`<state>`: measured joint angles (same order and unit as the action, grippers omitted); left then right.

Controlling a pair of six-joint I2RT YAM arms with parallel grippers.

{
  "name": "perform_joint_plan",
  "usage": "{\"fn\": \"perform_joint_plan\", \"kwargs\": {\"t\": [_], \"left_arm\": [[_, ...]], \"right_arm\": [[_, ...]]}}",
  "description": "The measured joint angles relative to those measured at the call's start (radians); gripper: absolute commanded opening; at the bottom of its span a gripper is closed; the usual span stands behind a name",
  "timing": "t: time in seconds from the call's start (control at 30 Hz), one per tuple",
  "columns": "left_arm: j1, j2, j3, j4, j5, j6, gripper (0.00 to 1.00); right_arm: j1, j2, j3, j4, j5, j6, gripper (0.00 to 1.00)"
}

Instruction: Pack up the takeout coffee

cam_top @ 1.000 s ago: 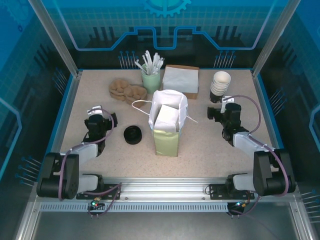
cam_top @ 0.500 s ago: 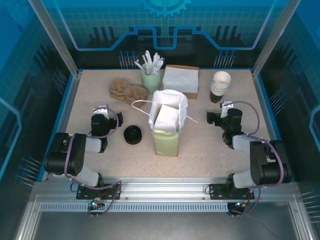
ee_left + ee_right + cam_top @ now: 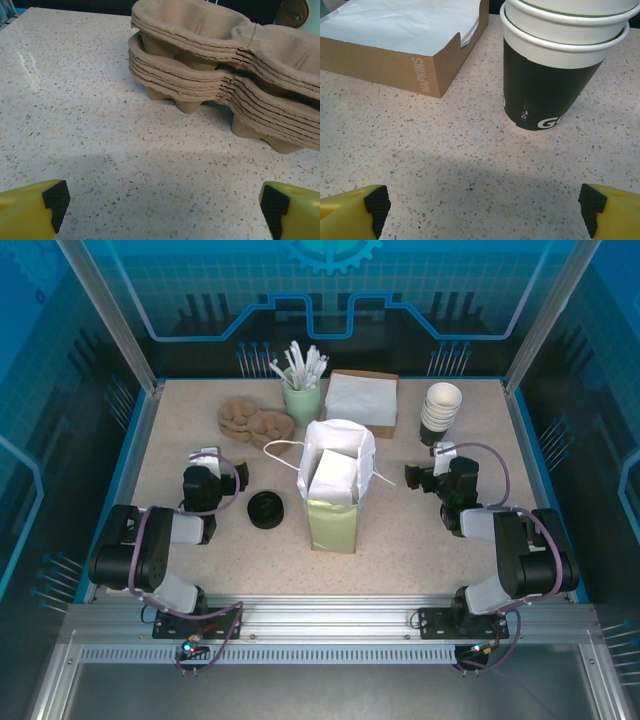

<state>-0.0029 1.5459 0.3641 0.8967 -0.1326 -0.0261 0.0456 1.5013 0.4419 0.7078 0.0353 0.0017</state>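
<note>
Standing far right on the counter [image 3: 420, 530], the stacked cups [image 3: 555, 75] look untouched; the carrier trays [image 3: 225, 75] lie far left, the open bag [image 3: 335, 490] between. Packing seems barely begun. The left gripper [image 3: 165, 200] and right gripper [image 3: 485, 202] have fingers spread, empty.

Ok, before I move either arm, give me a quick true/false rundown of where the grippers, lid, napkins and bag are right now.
1. The left gripper and right gripper are both open and empty. True.
2. The left gripper faces the stack of cup carriers. True.
3. The black lid sits on top of the cup stack. False: it lies on the table, left of the paper bag.
4. In the right wrist view, the napkin box is right of the cup stack. False: it is to the left.
5. The paper bag stands upright with its mouth open. True.
</note>
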Motion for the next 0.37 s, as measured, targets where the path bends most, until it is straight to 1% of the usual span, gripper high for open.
{"fn": "perform_joint_plan", "kwargs": {"t": [0.37], "left_arm": [[0.000,0.000,0.000,-0.001,0.000,0.003,0.99]], "right_arm": [[0.000,0.000,0.000,0.005,-0.003,-0.003,1.00]]}}
